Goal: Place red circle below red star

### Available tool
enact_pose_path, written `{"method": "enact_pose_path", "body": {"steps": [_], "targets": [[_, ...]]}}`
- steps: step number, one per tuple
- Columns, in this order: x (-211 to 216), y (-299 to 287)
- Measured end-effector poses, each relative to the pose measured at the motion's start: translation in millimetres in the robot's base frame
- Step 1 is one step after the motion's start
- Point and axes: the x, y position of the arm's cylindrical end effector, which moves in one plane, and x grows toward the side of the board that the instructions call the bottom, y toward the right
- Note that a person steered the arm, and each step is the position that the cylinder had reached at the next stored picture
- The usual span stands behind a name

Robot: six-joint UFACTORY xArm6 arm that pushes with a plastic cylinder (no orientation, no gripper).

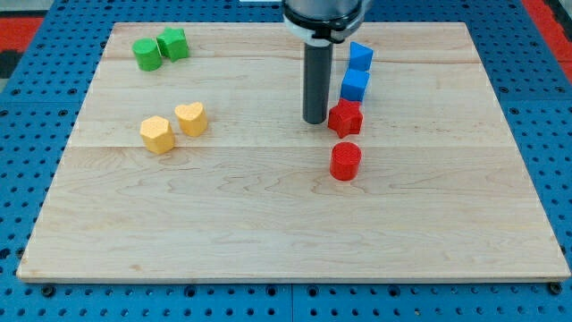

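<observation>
The red circle (345,162) is a short red cylinder right of the board's centre. The red star (345,117) lies just above it toward the view's top, with a small gap between them. My tip (315,122) is the lower end of the dark rod, touching or almost touching the red star's left side. It stands up and to the left of the red circle, apart from it.
Two blue blocks (356,86) (360,55) line up above the red star. A yellow heart (191,118) and a yellow hexagon (156,135) sit at the left. Two green blocks (147,55) (173,43) sit at the top left. The wooden board (268,233) lies on a blue pegboard.
</observation>
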Motion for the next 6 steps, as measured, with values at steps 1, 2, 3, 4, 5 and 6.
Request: {"method": "enact_pose_path", "body": {"steps": [1,2,3,4,5,6], "targets": [[0.0,20.8],[0.7,-10.5],[28.5,-28.8],[49.6,-31.5],[76.5,-32.8],[83.9,1.1]]}}
